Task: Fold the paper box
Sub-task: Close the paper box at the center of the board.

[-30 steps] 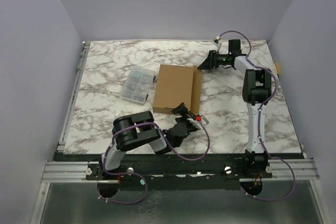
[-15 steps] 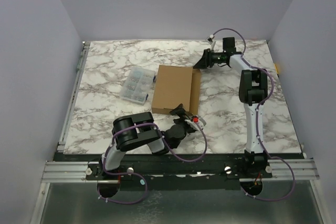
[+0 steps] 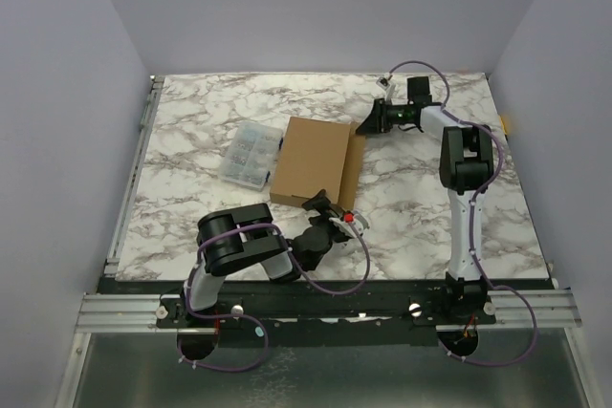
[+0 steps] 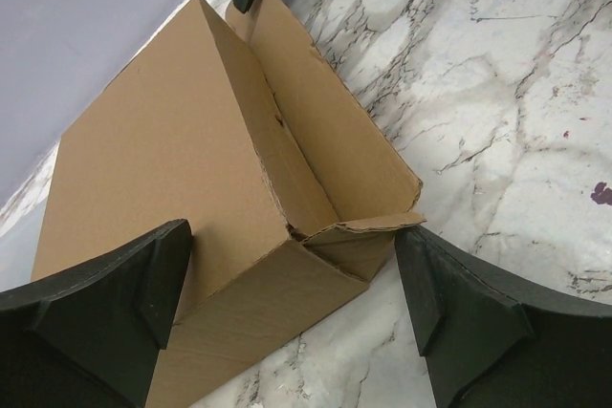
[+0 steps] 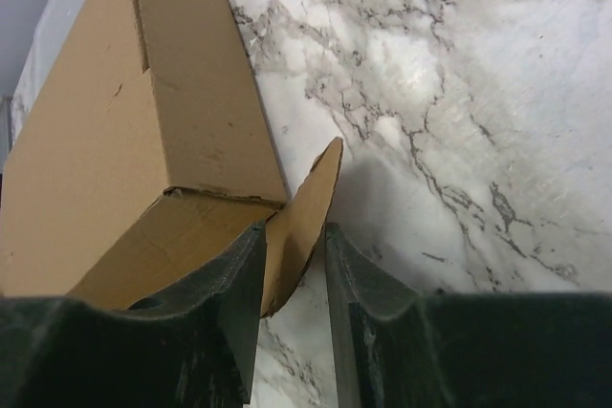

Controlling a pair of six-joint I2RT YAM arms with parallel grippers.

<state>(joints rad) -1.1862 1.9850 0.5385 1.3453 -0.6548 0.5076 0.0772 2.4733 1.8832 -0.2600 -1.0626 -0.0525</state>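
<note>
paper box (image 5: 96, 160) partly off-frame, left

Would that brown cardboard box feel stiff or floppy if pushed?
Probably light: the paper box is thin, hollow cardboard. Its loose flap, at the right gripper, likely bends easily. It may slide on the smooth marble table.

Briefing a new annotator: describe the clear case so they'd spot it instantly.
On the marble table, look left of centre, beside the left edge of the brown paper box. The small clear plastic case lies there. It is see-through with gridded compartments; the box is plain cardboard.
</note>
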